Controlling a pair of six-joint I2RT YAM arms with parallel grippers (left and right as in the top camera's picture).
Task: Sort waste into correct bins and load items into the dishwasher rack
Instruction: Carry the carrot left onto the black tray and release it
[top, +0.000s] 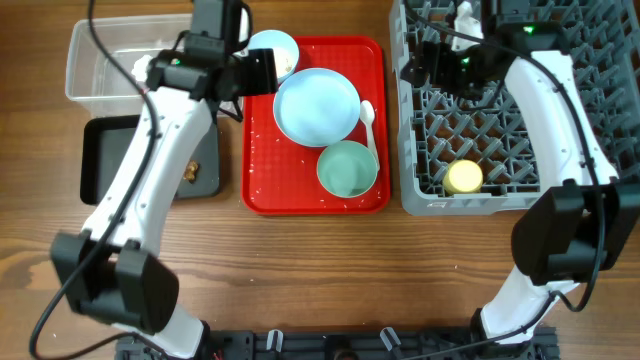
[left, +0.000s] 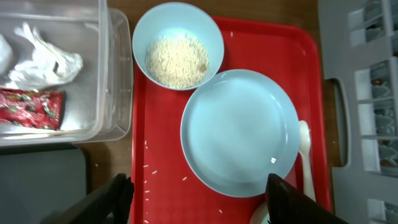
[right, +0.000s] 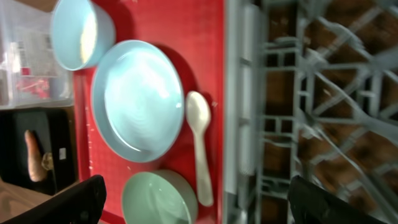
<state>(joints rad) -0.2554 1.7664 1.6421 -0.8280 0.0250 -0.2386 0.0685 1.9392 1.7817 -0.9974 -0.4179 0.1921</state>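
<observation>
While left gripper (left: 199, 185) and right gripper (right: 196, 185) hung apart, empty, tilting the rice bowl (left: 142, 37) would have risked scattering grains (left: 177, 59) over the red tray (left: 163, 162).

Red srv tray (top: 268, 170) mid-frame, on wood tbl (top: 300, 280)

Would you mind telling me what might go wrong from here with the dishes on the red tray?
1. The bowl holds loose rice; tipping it during a lift could spill the rice across the tray.
2. The spoon lies right beside the plate; lifting the plate may knock the spoon aside.
</observation>
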